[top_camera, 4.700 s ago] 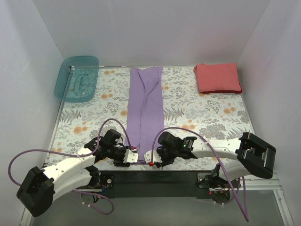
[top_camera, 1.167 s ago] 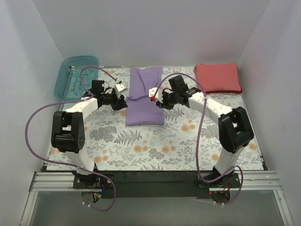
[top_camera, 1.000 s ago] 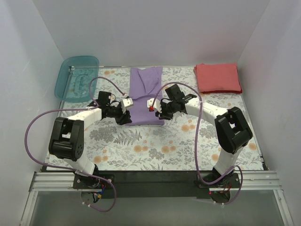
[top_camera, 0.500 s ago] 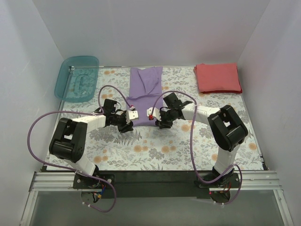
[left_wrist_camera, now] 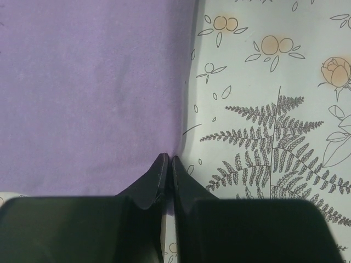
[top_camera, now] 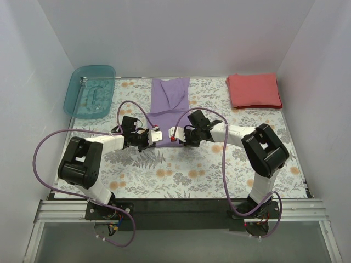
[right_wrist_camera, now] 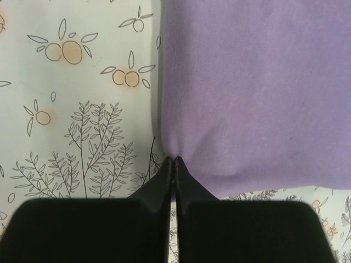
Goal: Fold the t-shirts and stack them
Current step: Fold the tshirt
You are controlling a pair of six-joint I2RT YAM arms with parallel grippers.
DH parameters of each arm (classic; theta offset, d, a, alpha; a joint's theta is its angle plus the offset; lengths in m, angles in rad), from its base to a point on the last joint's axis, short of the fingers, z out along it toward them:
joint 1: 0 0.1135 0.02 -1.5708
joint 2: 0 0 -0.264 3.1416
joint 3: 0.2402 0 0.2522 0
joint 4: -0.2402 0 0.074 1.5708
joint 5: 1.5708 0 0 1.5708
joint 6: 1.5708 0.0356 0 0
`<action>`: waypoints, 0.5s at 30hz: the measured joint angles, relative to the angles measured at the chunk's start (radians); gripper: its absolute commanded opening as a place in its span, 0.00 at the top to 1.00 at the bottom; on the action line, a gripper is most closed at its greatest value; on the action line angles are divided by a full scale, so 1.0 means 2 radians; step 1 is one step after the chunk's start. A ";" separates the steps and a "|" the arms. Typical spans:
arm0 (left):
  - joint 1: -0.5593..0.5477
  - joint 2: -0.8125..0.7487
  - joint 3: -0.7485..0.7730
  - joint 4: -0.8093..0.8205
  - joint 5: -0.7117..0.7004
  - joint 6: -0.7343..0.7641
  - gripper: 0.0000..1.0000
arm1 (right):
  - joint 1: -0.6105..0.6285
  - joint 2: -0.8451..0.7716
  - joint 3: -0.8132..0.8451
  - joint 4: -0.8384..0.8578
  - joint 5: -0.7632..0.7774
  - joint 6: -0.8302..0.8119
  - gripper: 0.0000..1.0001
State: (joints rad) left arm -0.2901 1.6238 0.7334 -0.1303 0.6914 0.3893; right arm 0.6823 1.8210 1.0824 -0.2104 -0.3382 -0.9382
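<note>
From above, the lavender t-shirt lies folded into a narrow strip in the upper middle of the frame. The folded coral t-shirt sits at upper right and the teal bin at upper left, both well apart from it. The left gripper and right gripper meet at the strip's lower edge, near each other, but their jaws are too small to read there. The wrist views settle it. The left gripper has its tips pressed together at the cloth's right border, where purple meets the flowered table cover. The right gripper is likewise pinched closed on the cloth's lower left corner, which puckers towards the tips.
</note>
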 measured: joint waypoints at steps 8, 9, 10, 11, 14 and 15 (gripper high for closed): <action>0.000 -0.024 0.012 -0.030 0.000 -0.004 1.00 | 0.000 -0.044 -0.010 -0.015 0.011 0.000 0.99; 0.000 -0.031 0.014 -0.034 0.001 -0.005 1.00 | 0.000 -0.055 -0.010 -0.017 0.010 0.000 0.99; 0.000 -0.040 0.017 -0.039 0.002 -0.007 1.00 | -0.001 -0.064 -0.010 -0.019 0.010 0.000 0.99; 0.000 -0.048 0.020 -0.042 0.002 -0.010 1.00 | -0.001 -0.073 -0.010 -0.022 0.009 0.000 0.99; 0.003 -0.068 0.042 -0.060 0.009 -0.019 1.00 | -0.003 -0.099 -0.006 -0.041 0.006 0.000 0.99; 0.005 -0.072 0.053 -0.067 0.012 -0.021 1.00 | -0.005 -0.104 -0.002 -0.051 0.004 0.000 0.99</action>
State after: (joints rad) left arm -0.2810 1.4799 0.8391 -0.2634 0.7147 0.3473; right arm 0.6716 1.6123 1.0782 -0.3119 -0.3305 -0.9375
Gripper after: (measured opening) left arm 0.021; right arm 0.023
